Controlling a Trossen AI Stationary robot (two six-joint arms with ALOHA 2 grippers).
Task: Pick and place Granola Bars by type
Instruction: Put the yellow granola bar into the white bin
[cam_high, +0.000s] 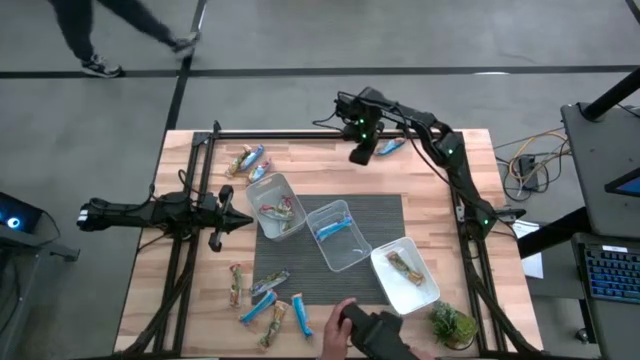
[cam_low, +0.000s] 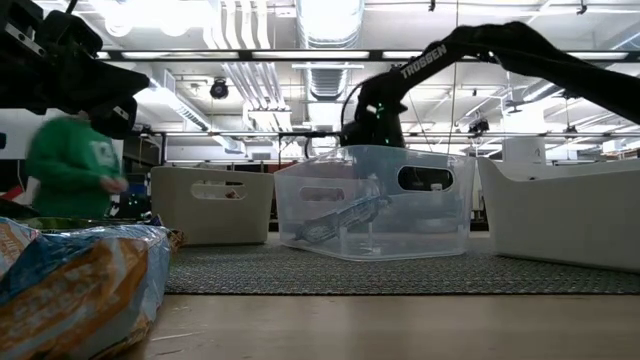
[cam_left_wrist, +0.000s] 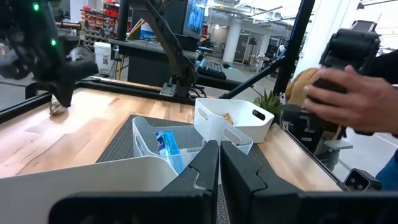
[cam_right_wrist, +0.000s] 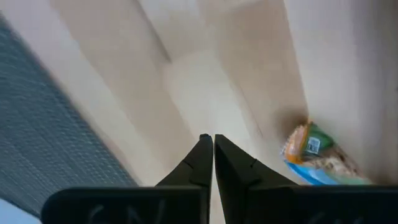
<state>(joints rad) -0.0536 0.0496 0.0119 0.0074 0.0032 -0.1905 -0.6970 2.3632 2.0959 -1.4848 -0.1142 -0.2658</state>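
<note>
Pale wood planks make the table (cam_high: 200, 310), with a dark grey mat (cam_high: 385, 215) across its middle. Three tubs stand in a slanting row on the mat: the left tub (cam_high: 276, 205) holds silvery bars, the middle tub (cam_high: 338, 233) a blue bar, the right tub (cam_high: 404, 275) a tan bar. Loose bars lie in three groups. One cluster (cam_high: 247, 162) sits at the far left of the table, another cluster (cam_high: 262, 298) near the front left edge, and a single blue bar (cam_high: 391, 146) at the far right.

The right gripper (cam_high: 361, 153) hangs over the wood just beside that single bar, its fingers pressed together and holding nothing; the right wrist view shows the bar (cam_right_wrist: 314, 155) off to one side of the closed tips. The left gripper (cam_high: 240, 222) rests at the table's left side, near the left tub, fingers also together and empty.

A small green plant (cam_high: 452, 325) stands at the front right corner. A person's hand (cam_high: 338, 326) grips a dark device (cam_high: 380, 335) at the front edge. Another person (cam_high: 85, 30) walks on the floor beyond the table.
</note>
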